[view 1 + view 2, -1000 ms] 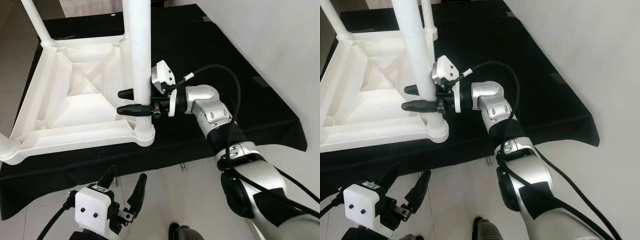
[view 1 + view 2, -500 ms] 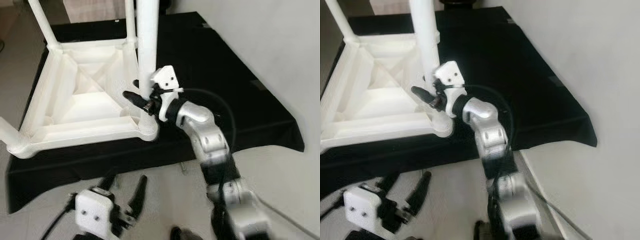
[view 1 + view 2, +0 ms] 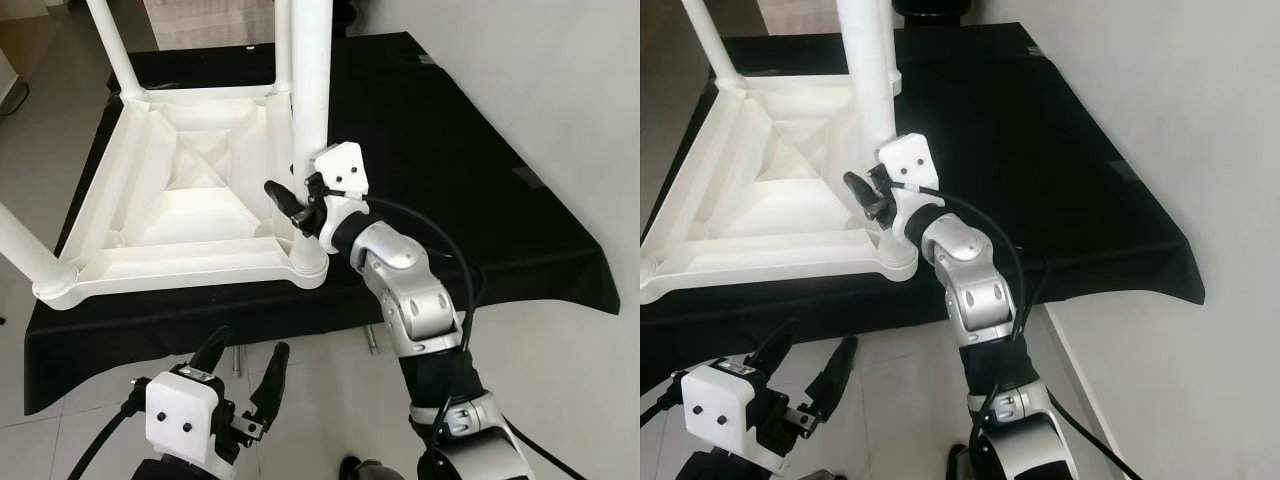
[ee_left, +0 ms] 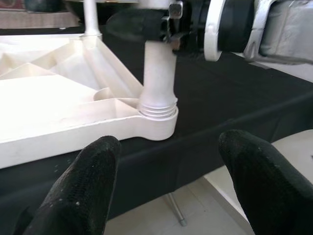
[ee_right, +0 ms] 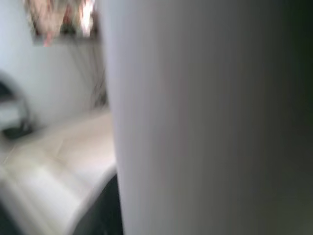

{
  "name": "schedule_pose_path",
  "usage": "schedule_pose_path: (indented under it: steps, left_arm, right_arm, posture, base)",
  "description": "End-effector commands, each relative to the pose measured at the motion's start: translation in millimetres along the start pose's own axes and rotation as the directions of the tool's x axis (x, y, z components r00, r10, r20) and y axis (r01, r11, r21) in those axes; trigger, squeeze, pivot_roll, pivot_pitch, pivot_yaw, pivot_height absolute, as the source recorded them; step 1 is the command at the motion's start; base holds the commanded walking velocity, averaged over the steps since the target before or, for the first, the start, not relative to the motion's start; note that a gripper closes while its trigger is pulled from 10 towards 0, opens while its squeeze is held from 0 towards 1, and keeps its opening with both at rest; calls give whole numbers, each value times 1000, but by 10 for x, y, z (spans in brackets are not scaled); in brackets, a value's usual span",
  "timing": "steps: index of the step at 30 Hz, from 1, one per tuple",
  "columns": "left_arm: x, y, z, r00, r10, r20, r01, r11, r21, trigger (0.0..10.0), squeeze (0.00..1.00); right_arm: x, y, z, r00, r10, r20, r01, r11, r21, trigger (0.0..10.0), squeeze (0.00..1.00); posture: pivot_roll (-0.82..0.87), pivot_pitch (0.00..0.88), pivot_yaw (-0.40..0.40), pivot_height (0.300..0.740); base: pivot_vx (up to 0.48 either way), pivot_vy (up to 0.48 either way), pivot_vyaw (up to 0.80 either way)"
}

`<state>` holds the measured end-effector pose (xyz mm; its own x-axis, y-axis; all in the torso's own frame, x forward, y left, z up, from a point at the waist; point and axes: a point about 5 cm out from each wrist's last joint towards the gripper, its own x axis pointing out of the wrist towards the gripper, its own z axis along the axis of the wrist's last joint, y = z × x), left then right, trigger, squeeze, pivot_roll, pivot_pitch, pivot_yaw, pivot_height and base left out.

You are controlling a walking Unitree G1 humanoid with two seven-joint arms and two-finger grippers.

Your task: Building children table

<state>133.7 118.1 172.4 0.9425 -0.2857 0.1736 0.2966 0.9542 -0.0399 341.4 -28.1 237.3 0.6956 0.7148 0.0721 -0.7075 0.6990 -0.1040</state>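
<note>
Nearest, a little above desk height, before the desk point(image 3: 480, 170): left tool point(image 3: 245, 375), fingers spread, holding nothing. Seen along those fingers point(image 4: 83, 191) in the left wrist view: the threaded collar where the near leg point(image 4: 159, 73) seats in the corner socket of the tabletop point(image 4: 58, 122), and the black cloth edge dropping to the floor beneath — detail lost from the head views.

Next, on the black-draped desk: upturned white tabletop point(image 3: 180, 200), ribbed underside up, legs standing upright from its corners. At the near right corner, right tool point(image 3: 295, 205) pinching the leg point(image 3: 312, 90) just above the socket, one black finger point(image 3: 862, 193) reaching past the leg's left side, white camera housing on top. From the right wrist view, little but the leg's point(image 5: 205, 117) pale surface, close and blurred, with a dark finger edge low down.

Farther back: another leg point(image 3: 112, 45) at the far left corner, and one point(image 3: 30, 250) at the near left corner running out of frame.
</note>
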Motion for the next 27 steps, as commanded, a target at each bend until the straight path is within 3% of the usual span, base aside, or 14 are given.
schedule_pose_path:
  steps: [1, 7, 8, 9, 10, 11, 14, 25, 27]
  left_arm:
    - [-11, 6, -50, 1000, 9, -27, -9, 1000, -9, 10000, 0]
    - [-11, 6, -50, 1000, 8, -28, -8, 1000, -7, 10000, 0]
    - [-14, 4, -48, 1000, 9, -28, -9, 1000, -6, 10000, 0]
    - [-16, 2, -46, 1000, 9, -28, -10, 1000, -6, 10000, 0]
    - [-20, -1, -45, 1000, 10, -29, -10, 1000, -6, 10000, 0]
    - [-26, -5, -44, 999, 8, -31, -9, 1000, -7, 10000, 0]
    - [-38, -12, -42, 999, 6, -34, -6, 1000, -9, 10000, 0]
    - [-89, -35, -34, 999, 1, -50, -2, 1000, -15, 10000, 0]
    - [-114, -46, -31, 998, 1, -56, -2, 1000, -18, 10000, 0]
  right_arm:
    - [78, 46, 49, 995, 97, 16, -97, 995, 12, 10000, 1000]
    - [103, -78, 143, 983, 182, 36, -181, 983, -30, 10000, 1000]
    - [92, -129, 158, 957, 291, 16, -290, 955, -58, 10000, 267]
    - [75, -174, 156, 930, 369, -12, -368, 927, -76, 10000, 267]
    - [40, -204, 138, 887, 460, -39, -461, 884, -80, 10000, 0]
    - [19, -250, 117, 854, 517, -65, -521, 850, -76, 10000, 0]
    - [11, -301, 92, 827, 555, -94, -562, 823, -83, 10000, 0]
    - [55, -327, 124, 774, 627, -89, -633, 771, -71, 10000, 0]
    - [35, -343, 122, 729, 677, -96, -683, 727, -63, 10000, 0]
  posture:
    - [55, 200, -50, 740]
    - [73, 197, -53, 740]
    - [73, 198, -52, 740]
    - [73, 198, -52, 740]
    - [79, 199, -52, 740]
    - [83, 198, -51, 740]
    - [89, 201, -48, 740]
    - [106, 214, -41, 740]
    - [103, 221, -43, 740]
  base:
    - [0, 0, 0]
    - [0, 0, 0]
    - [0, 0, 0]
    - [0, 0, 0]
    - [0, 0, 0]
    - [0, 0, 0]
    - [0, 0, 0]
    - [0, 0, 0]
    - [0, 0, 0]
